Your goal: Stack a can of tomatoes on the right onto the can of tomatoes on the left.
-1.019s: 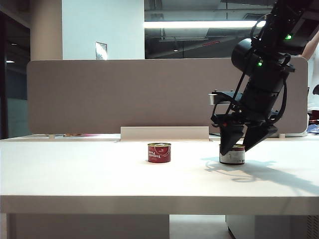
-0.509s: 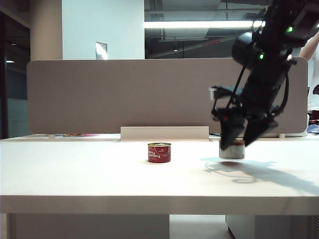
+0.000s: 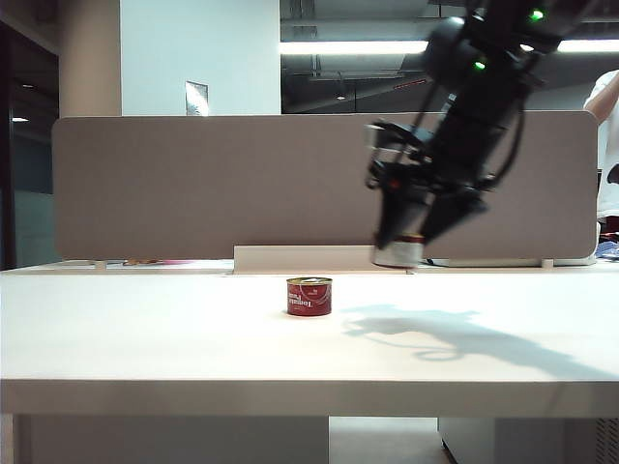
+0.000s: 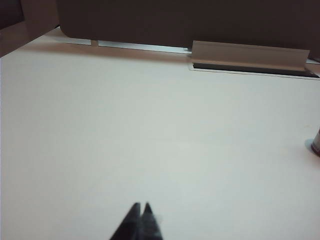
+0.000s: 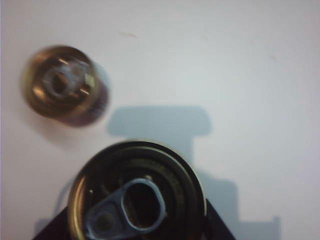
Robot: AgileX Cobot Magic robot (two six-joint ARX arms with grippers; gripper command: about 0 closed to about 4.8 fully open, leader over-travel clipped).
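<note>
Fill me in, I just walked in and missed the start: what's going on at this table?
The right gripper holds a tomato can in the air, clear of the table, up and to the right of the red tomato can standing near the middle. It looks set to stack the held can on that one. The left gripper rests shut over bare tabletop, touching nothing.
</note>
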